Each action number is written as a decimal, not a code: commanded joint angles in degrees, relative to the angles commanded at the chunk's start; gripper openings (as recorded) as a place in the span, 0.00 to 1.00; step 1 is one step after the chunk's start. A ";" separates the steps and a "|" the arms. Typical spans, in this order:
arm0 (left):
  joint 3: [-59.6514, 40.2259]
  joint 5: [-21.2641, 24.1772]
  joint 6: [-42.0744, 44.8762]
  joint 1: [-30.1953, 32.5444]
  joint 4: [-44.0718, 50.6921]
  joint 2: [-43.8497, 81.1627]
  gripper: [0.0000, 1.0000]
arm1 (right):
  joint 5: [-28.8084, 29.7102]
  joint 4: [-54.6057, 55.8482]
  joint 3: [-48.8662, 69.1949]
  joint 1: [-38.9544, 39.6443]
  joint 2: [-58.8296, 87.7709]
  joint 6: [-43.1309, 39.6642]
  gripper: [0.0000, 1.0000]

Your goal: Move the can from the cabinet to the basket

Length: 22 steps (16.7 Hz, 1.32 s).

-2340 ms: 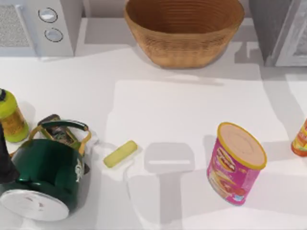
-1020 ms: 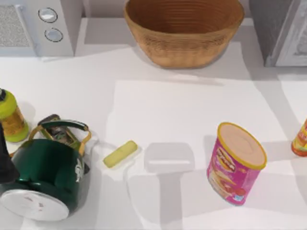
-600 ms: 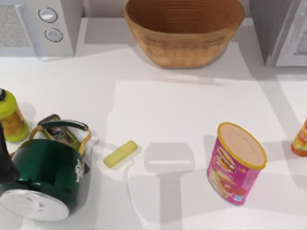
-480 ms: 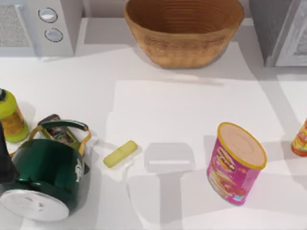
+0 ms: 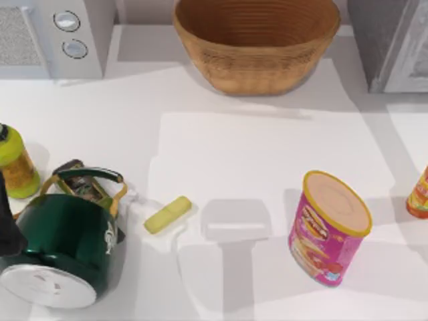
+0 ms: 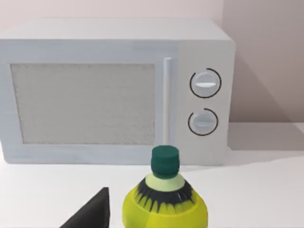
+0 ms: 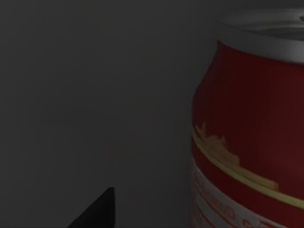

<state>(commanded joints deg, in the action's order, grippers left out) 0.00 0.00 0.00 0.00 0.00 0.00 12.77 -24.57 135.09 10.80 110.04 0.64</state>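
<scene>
The right wrist view is dim but legible: the can (image 7: 251, 123), red with a yellow band and a silver top, stands upright close ahead of the camera against a dark grey interior. A dark tip of one finger (image 7: 95, 211) of the right arm's jaws enters the picture; the state of those jaws cannot be told, and no contact with the can is visible.

In the top view, the cabinet (image 5: 391, 43) occupies the far right corner of the surface, its pale framed door panel facing the near side. The basket (image 5: 257, 47) sits at the far centre, between the cabinet and the white microwave (image 5: 57, 37) in the far left corner, and apart from both.

On the near part of the surface, a pink canister (image 5: 328, 227) with a yellow rim stands right of centre. An orange bottle (image 5: 419, 195) is at the right edge. A small yellow-green bar (image 5: 167, 215) lies near the centre, just right of a green kettle (image 5: 63, 244) at the near left. A yellow-green bottle (image 5: 15, 164) stands at the left edge, beyond the kettle.

The left arm (image 5: 8, 227) is parked at the left edge beside the kettle. Its wrist view faces the bottle and microwave; whether its jaws are released or clenched cannot be told.
</scene>
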 joint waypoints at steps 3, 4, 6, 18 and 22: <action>0.00 0.00 0.00 0.00 0.00 0.00 1.00 | 0.00 0.00 0.00 0.00 0.00 0.00 0.62; 0.00 0.00 0.00 0.00 0.00 0.00 1.00 | 0.00 0.00 0.00 0.00 0.00 0.00 0.55; 0.00 0.00 0.00 0.00 0.00 0.00 1.00 | 0.00 0.00 0.00 0.00 0.00 0.00 0.40; 0.00 0.00 0.00 0.00 0.00 0.00 1.00 | 0.00 0.00 0.00 0.00 0.00 0.00 0.00; 0.00 0.00 0.00 0.00 0.00 0.00 1.00 | 0.33 -0.48 -0.39 0.56 -0.97 0.13 0.00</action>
<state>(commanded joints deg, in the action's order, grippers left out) 0.00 0.00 0.00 0.00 0.00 0.00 13.09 -25.05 134.70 11.36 109.08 0.77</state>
